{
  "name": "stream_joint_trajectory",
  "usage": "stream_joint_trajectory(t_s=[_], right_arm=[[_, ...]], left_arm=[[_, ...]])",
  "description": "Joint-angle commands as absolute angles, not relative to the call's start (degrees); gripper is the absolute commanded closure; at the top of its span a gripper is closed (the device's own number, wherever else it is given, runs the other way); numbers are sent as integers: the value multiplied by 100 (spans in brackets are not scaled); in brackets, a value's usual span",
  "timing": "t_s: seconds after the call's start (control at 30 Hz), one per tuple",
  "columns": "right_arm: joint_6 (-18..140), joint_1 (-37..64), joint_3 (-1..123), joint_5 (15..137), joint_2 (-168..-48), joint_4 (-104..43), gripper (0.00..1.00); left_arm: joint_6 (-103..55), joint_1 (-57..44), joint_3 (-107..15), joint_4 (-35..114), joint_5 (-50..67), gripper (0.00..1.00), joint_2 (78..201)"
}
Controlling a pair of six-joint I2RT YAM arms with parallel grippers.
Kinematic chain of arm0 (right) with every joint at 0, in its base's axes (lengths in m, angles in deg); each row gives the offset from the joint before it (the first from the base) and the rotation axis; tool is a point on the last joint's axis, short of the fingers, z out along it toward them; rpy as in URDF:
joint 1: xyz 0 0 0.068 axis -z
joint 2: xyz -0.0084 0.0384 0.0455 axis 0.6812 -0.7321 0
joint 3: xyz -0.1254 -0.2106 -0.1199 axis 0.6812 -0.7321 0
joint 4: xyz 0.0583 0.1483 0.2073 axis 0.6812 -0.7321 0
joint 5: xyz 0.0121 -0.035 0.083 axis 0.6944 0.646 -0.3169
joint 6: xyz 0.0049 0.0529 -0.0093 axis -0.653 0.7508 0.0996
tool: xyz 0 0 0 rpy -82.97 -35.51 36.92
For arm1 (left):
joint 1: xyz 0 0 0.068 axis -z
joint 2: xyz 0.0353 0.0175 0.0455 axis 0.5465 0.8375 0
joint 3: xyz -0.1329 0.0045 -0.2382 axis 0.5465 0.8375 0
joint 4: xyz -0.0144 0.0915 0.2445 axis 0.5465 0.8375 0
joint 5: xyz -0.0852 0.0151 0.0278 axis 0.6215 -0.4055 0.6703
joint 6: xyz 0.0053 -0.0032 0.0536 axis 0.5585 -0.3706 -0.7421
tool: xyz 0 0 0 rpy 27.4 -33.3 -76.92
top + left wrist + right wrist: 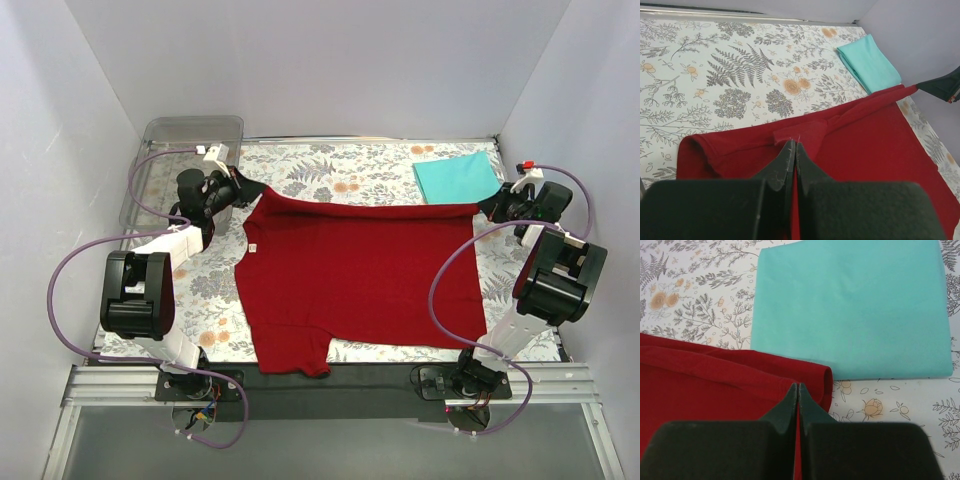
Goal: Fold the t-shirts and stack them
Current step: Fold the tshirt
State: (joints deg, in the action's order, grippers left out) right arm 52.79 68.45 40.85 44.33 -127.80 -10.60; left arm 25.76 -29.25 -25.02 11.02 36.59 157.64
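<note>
Left gripper (792, 145): fingers pressed together at the bottom of the left wrist view, pinching a raised tuck in the far edge of the dark red t-shirt (360, 280), near its left end.
Right gripper (798, 387): jaws closed, with red cloth between them, at the shirt's far right corner.
Dark red t-shirt: spread across the floral mat (330, 170) with its collar to the left. Its far edge runs in a rolled ridge from one gripper to the other. The near sleeve lies over the mat's near edge.
Teal t-shirt (457, 178): folded into a flat rectangle at the far right corner of the mat, just beside the red shirt's held corner. I cannot tell whether they touch.
Clear plastic tray (190, 130): at the far left corner, behind the left arm.
</note>
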Motion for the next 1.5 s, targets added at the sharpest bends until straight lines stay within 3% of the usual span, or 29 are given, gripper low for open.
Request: stream_joint_trajectory(t_s=[0.0, 1.47], right_arm=[[5165, 6912, 4166, 4275, -12790, -998, 99], [4955, 7141, 4052, 3941, -12949, -1305, 99]], left_arm=[[2425, -2891, -2462, 1181, 3712, 100, 15404], [2196, -2768, -2154, 1673, 3580, 100, 15017]])
